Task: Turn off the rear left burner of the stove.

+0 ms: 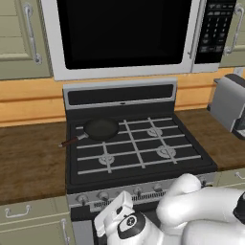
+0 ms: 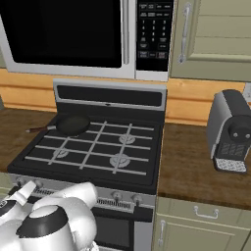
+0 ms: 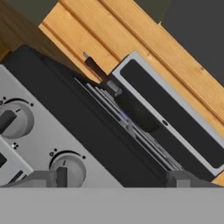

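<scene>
Microwave (image 1: 124, 36), large, black-doored with a steel frame and a keypad on its right side, hangs directly above the stove, flanked by pale green cabinet doors.

Stove (image 1: 139, 165), black gas range with grid grates, a steel-framed black back panel (image 1: 120, 94) and a steel front carrying a row of small round knobs, sits between two stretches of dark wood counter (image 1: 28, 158) against a light wood backsplash.

Coffee machine (image 2: 230, 130), grey and black, stands on the counter to the right of the stove, well apart from it.

Frying pan (image 1: 98, 129), black with a dark handle pointing off the stove's left edge, rests on the grate at the stove's back left, covering the rear left burner (image 1: 101, 128); the burner itself is hidden under the pan. The other three burners show bare silver caps.

Gripper (image 3: 116, 178) is low at the stove's front left, just in front of the knob row. Its two tips stand wide apart with nothing between them; one tip (image 3: 56, 177) lies just beside a knob (image 3: 68, 167), and contact cannot be confirmed. A second knob (image 3: 14, 119) lies further left along the panel
</scene>
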